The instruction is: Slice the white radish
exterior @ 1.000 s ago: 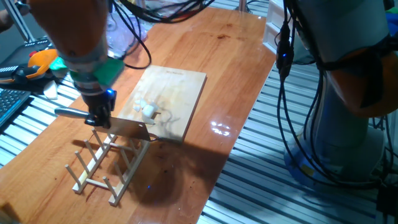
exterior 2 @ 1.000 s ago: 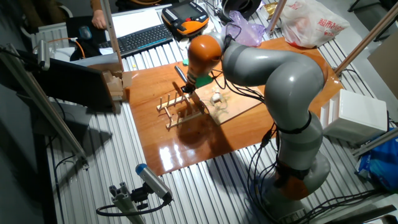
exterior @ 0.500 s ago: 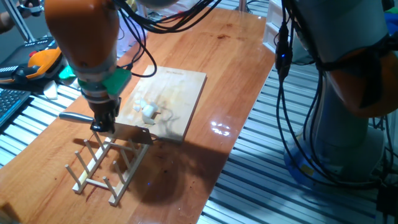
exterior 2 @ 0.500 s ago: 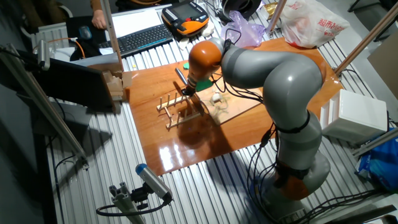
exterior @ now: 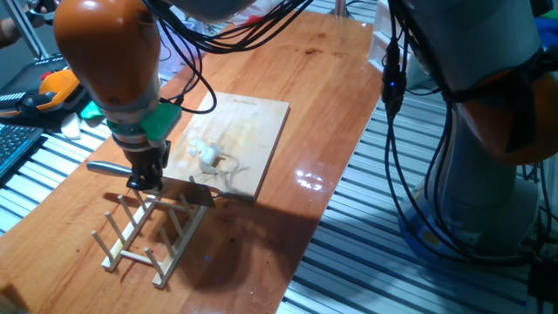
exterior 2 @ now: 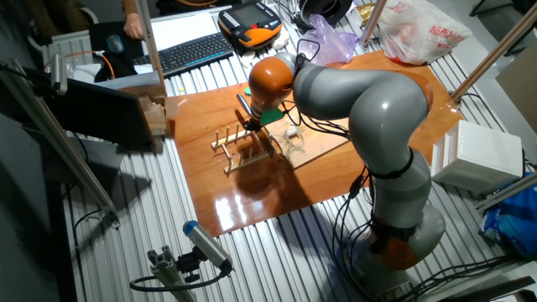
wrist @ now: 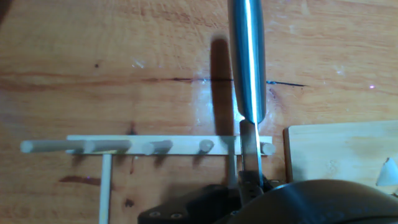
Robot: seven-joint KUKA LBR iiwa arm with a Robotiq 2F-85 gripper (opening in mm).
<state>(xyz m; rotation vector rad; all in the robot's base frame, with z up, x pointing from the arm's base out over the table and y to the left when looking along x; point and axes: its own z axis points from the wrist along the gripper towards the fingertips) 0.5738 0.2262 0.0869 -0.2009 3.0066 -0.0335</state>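
Observation:
The white radish (exterior: 209, 157) lies on the wooden cutting board (exterior: 248, 122), with small white bits beside it; it also shows as a pale spot (exterior 2: 291, 132) in the other fixed view. My gripper (exterior: 144, 180) hangs left of the board, over the far end of a wooden peg rack (exterior: 144, 231), and is shut on a steel knife (exterior: 109, 167). The blade (exterior: 196, 189) points toward the board's front corner. In the hand view the knife handle (wrist: 247, 56) runs straight up and the thin blade edge (wrist: 250, 155) crosses the rack's peg row (wrist: 155, 147).
A keyboard (exterior 2: 189, 52), an orange pendant (exterior 2: 250, 21), a purple bag (exterior 2: 331, 42) and a white printed bag (exterior 2: 424, 33) sit at the table's far side. A wooden block (exterior 2: 155, 117) is at the left edge. Black cables (exterior: 401, 131) hang off the right table edge.
The gripper and knife have sunk a little and shifted slightly right, bringing the blade down onto the rack. The radish and board have not moved.

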